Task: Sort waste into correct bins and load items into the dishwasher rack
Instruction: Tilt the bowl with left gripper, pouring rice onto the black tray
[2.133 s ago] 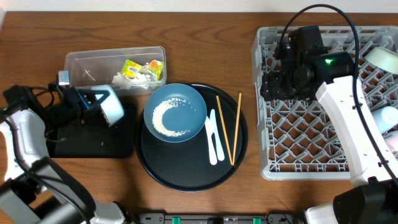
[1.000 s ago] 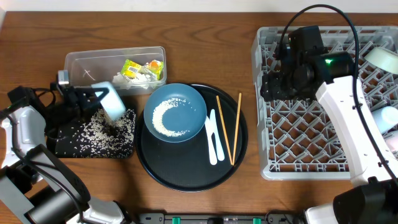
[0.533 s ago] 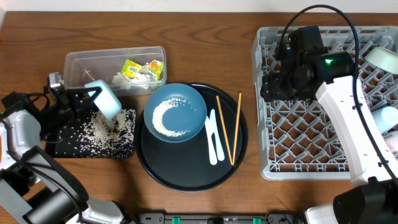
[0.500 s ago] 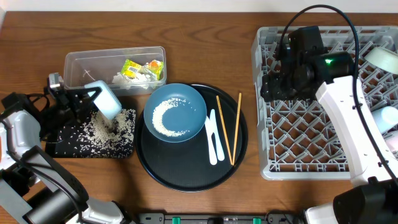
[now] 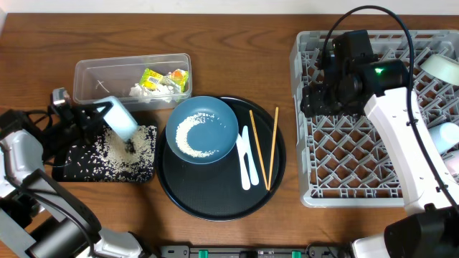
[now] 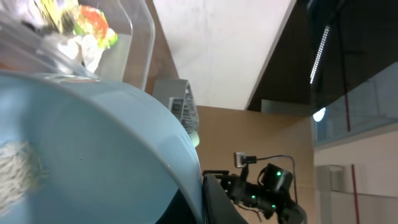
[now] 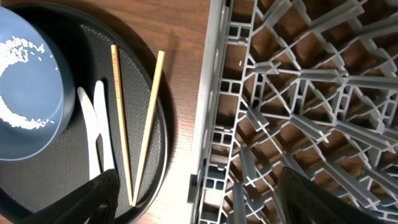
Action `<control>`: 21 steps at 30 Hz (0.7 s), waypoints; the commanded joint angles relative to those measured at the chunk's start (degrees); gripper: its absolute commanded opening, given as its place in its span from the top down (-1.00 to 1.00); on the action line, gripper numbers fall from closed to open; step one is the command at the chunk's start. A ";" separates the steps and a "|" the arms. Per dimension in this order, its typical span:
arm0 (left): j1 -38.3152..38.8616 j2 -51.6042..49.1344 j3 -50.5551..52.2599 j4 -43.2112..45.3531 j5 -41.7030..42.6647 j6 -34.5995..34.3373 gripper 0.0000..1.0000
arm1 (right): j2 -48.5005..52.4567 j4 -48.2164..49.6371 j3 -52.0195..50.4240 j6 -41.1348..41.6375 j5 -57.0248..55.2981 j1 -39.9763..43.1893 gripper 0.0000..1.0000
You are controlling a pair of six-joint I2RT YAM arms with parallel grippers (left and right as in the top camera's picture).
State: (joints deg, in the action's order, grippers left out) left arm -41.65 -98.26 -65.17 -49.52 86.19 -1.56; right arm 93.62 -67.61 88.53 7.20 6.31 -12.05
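Teal cup [image 5: 120,118], tilted, is clamped in the left fingers [image 5: 95,113] over the black tray [image 5: 68,170], with rice grains [image 5: 115,149] scattered at its 6 o'clock. Right fingers [image 7: 99,199] stand apart, empty, above the dishwasher rack [image 5: 344,165]. Overhead, chopsticks [image 7: 120,112] lie at their 8 o'clock.

Overhead: straight down, whole table [image 5: 229,36]. Left wrist: close, sideways. Right wrist: downward, shares chopsticks [image 7: 121,124] with overhead.
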 commanded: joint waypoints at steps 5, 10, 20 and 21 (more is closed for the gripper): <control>-0.57 -0.57 0.98 1.20 0.96 1.36 0.88 | -0.61 0.11 0.26 0.46 -0.55 -0.33 -0.57; -0.46 -0.70 0.98 1.38 1.05 2.54 0.88 | -0.61 0.15 0.26 0.46 -0.55 -0.33 -0.57; -0.46 -0.83 1.01 1.57 -13.51 -5.81 0.88 | -0.61 0.13 0.26 0.44 -1.01 -0.33 -0.58; -0.44 -0.81 1.01 0.44 -12.09 -6.08 0.88 | -0.61 0.11 0.26 0.46 -0.98 -0.33 -0.58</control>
State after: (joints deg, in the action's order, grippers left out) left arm -41.85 -98.26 -64.84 -47.97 80.34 -2.61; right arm 93.62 -67.51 88.53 7.20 5.93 -12.05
